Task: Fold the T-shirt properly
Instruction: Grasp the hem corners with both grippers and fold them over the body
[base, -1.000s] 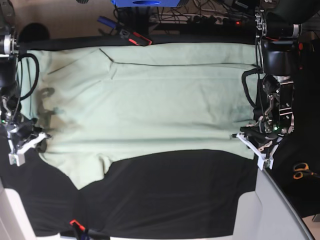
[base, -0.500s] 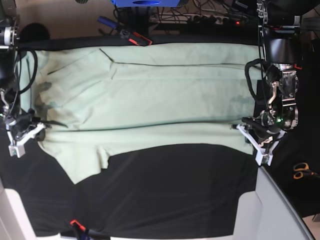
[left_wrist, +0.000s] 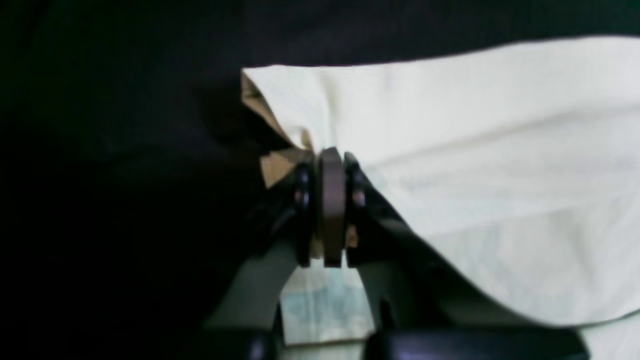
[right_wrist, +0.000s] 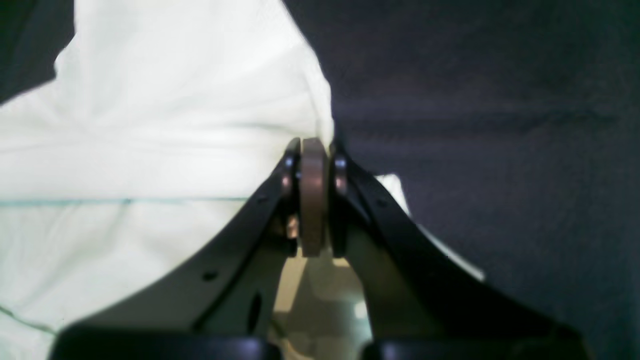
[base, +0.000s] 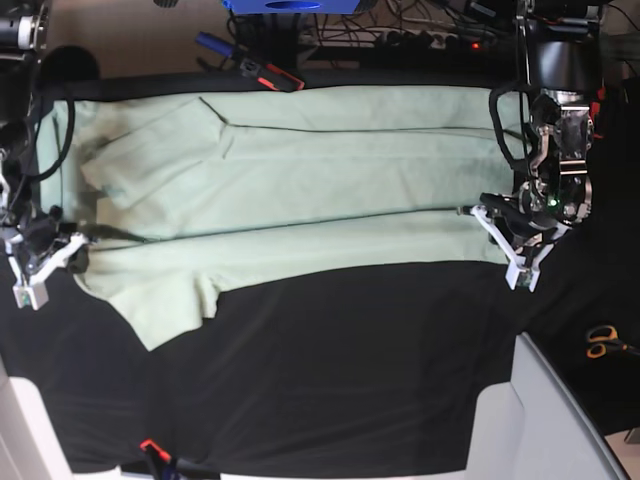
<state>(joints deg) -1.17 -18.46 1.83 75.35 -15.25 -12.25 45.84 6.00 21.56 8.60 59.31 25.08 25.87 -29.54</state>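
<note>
The left gripper (left_wrist: 332, 210) is clenched on the T-shirt (base: 300, 190): in the left wrist view its two dark pads press together on a bunched corner of pale cloth, which spreads away from the jaws toward 2 o'clock. The right gripper (right_wrist: 314, 200) is also clenched on the cloth; in the right wrist view the fabric leaves the closed jaws toward 10 o'clock, and a small piece shows at 4 o'clock beside the finger.

In the base view the left gripper (base: 515, 245) stands at 3 o'clock of the picture, on the hem end of the shirt, and the right gripper (base: 40, 255) stands at 9 o'clock, on the collar and sleeve end. Between them a long straight crease runs across the shirt. The shirt lies on the black tabletop (base: 350, 380), across its upper half, with one sleeve hanging toward 7 o'clock. A second fold line near the far edge is visible at 12 o'clock.

Judging from this, the step in hand is the lengthwise fold: both arms hold the near long edge and carry it over the body of the shirt toward 12 o'clock. The next move probably needs both grippers to travel together at the same pace, so the edge stays tight and parallel to the far edge. Then they must lower and release only when the cloth lies flat. The loose sleeve may stay outside the fold.
</note>
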